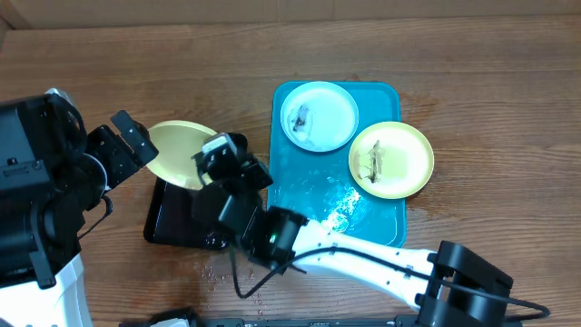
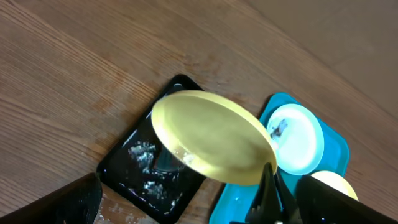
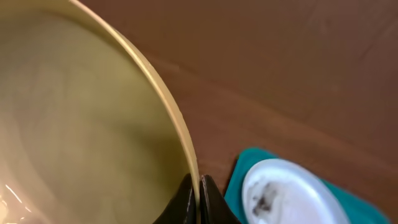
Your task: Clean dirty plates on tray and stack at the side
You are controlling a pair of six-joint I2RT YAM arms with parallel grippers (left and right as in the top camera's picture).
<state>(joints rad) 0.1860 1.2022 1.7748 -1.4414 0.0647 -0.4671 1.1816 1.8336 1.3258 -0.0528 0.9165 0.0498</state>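
My right gripper [image 3: 199,186] is shut on the rim of a pale yellow-green plate [image 3: 81,124] and holds it tilted above a black tray [image 1: 168,222]. The same plate [image 1: 177,150] shows in the overhead view with the right gripper [image 1: 218,156] at its right edge. My left gripper [image 1: 127,138] is open and empty just left of it. In the left wrist view the plate [image 2: 211,137] hangs ahead of the wide-open left fingers [image 2: 199,199]. On the turquoise tray [image 1: 300,195] lie a smeared white plate [image 1: 320,115] and a smeared yellow-green plate [image 1: 392,160].
The black tray [image 2: 134,168] is wet, with white flecks in it, and sits directly left of the turquoise tray [image 2: 236,199]. Water drops lie on the wood in front of it. The yellow-green plate on the turquoise tray overhangs its right rim.
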